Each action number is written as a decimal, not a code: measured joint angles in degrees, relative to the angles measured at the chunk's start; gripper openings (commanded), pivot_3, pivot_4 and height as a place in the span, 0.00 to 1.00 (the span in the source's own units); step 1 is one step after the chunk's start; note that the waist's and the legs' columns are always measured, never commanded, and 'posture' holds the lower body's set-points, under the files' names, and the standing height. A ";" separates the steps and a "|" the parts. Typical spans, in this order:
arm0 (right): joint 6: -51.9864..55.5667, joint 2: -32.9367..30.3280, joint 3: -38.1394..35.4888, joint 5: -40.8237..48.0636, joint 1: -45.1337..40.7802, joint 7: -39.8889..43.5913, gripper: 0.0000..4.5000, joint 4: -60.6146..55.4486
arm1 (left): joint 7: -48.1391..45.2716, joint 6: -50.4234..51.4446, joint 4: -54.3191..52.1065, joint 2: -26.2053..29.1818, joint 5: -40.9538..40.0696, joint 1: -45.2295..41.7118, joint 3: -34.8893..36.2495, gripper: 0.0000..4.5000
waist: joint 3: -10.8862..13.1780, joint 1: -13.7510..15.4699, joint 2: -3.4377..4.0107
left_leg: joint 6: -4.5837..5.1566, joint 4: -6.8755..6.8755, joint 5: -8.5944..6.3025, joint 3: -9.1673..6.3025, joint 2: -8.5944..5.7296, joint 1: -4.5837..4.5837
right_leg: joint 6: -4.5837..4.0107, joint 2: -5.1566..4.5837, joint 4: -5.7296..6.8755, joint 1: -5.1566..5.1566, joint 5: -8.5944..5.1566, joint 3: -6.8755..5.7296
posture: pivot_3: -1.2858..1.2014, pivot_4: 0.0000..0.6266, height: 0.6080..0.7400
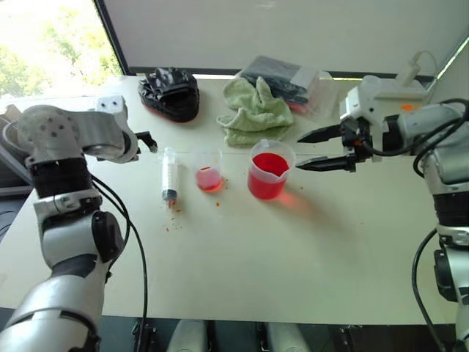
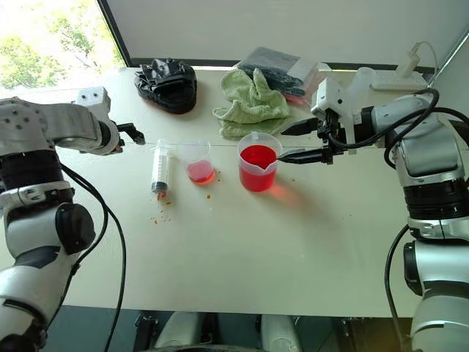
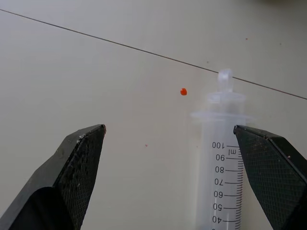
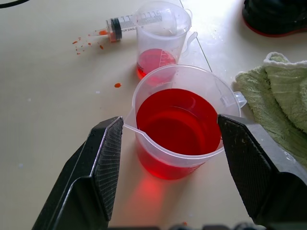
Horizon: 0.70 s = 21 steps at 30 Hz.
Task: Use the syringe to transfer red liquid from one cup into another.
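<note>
Left wrist view: the left gripper (image 3: pixel 170 179) stands wide, empty, its fingers straddling the syringe (image 1: pixel 169 176) that lies flat on the table (image 1: pixel 293 257), left of the small cup (image 1: pixel 208 171). Right gripper (image 4: pixel 168 167) gapes beside the beaker (image 4: pixel 180 127) without touching. The syringe looks light, stiff and slick — best pinched mid-barrel. Its plunger end is in view here; the tip is cut off.

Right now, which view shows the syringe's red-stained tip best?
The right wrist view: the syringe lies behind the small cup, tip plain. Both eye views show it whole but small. The left wrist view gives just the other end of its barrel.
</note>
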 measured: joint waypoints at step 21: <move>3.53 -1.56 -2.21 3.03 4.53 -4.99 0.72 -6.50 | -5.77 0.01 26.06 -0.68 0.85 -10.02 -12.49 0.99 | 0.01 -0.05 -0.02 | -0.03 0.10 0.01 0.00 -0.09 -0.15 | 0.00 -0.04 0.45 -0.22 0.00 -0.02 | 0.52 0.24 0.78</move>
